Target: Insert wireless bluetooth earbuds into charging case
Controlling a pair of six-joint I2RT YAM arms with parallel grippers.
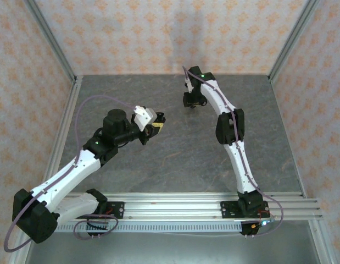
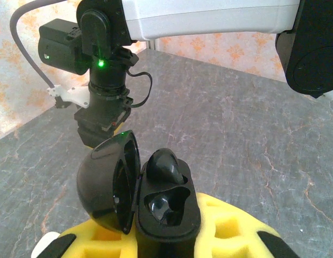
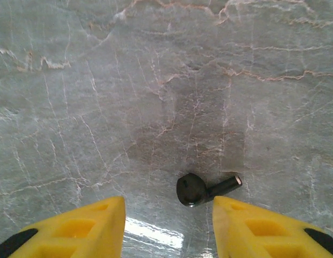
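The charging case (image 2: 192, 217) is glossy black, not white. It stands upright between the yellow fingers of my left gripper (image 2: 166, 236), which is shut on it. Its lid (image 2: 104, 183) hangs open to the left. One black earbud (image 2: 163, 165) sits in the far socket, and the near socket (image 2: 165, 207) is empty. A second black earbud (image 3: 194, 189) with a short stem lies on the table, between the open fingers of my right gripper (image 3: 169, 215) and close to the right finger (image 3: 252, 228). From above, my left gripper (image 1: 156, 125) is mid-table and my right gripper (image 1: 193, 102) is farther back.
The grey marbled tabletop (image 1: 175, 154) is ringed by aluminium rails and patterned walls. In the left wrist view, the right arm's wrist (image 2: 104, 107) hangs low over the table just beyond the case. A bright glare patch (image 3: 153, 232) lies between the right fingers.
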